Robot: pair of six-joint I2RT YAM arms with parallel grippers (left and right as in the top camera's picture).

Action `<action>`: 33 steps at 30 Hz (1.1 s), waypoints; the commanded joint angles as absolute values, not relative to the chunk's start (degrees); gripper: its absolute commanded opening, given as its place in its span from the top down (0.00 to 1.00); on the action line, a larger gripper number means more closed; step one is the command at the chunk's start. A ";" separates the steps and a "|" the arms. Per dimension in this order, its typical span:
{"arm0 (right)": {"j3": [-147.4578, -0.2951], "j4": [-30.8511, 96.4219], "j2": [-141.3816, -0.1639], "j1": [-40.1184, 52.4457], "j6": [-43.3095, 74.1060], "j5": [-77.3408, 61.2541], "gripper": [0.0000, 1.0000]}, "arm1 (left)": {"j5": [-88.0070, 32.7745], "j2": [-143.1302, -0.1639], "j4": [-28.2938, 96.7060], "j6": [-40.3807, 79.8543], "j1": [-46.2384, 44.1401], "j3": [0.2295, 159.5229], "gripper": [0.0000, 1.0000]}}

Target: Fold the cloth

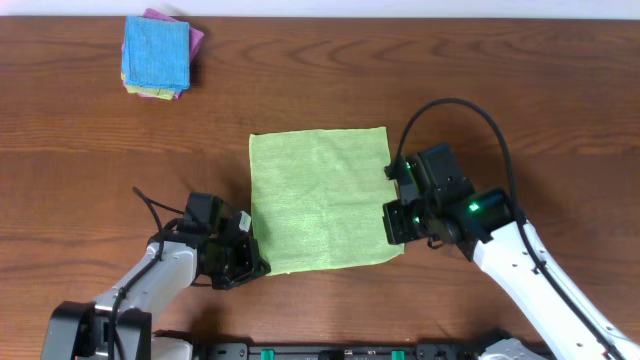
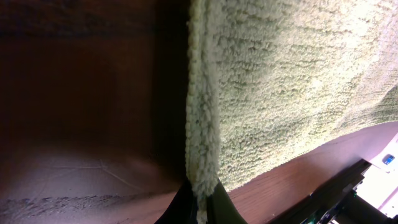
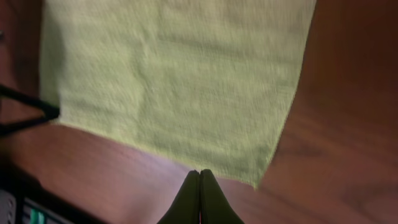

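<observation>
A light green cloth (image 1: 320, 200) lies flat and spread out on the wooden table. It fills only part of the left wrist view (image 2: 286, 81) and the right wrist view (image 3: 174, 74). My left gripper (image 1: 247, 262) is shut on the cloth's front left corner, and the fuzzy edge runs between its fingers (image 2: 202, 208). My right gripper (image 1: 394, 228) is by the cloth's front right corner. Its fingers (image 3: 199, 173) are pressed together with nothing between them, the tips well above the cloth.
A stack of folded cloths (image 1: 157, 57), blue on top with pink and yellow under it, sits at the far left of the table. The table's front edge with black hardware (image 1: 330, 352) runs just behind both arms.
</observation>
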State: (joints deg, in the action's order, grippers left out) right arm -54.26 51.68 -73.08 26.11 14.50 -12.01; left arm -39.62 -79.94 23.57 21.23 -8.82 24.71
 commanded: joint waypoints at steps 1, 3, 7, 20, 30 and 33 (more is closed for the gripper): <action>-53.93 54.72 -73.30 25.93 13.21 -11.33 0.96 | -38.37 -80.44 23.51 21.52 -9.02 24.12 0.94; -52.80 57.23 -73.80 25.89 13.93 -12.05 0.80 | -38.37 -80.44 23.00 21.93 -9.02 24.12 0.94; -48.82 58.13 -73.82 25.89 16.12 -14.74 0.65 | -38.37 -80.44 22.11 22.37 -9.02 24.12 0.94; -39.27 46.15 -77.80 25.85 27.09 -14.15 0.56 | -38.37 -80.44 21.58 22.35 -9.02 24.12 0.94; -39.29 43.79 -82.56 23.09 32.34 -9.21 0.59 | -38.37 -80.44 21.61 22.33 -9.02 24.12 0.94; -39.29 42.15 -82.63 22.52 32.34 -9.47 0.62 | -38.35 -80.44 21.58 22.33 -9.02 24.12 0.94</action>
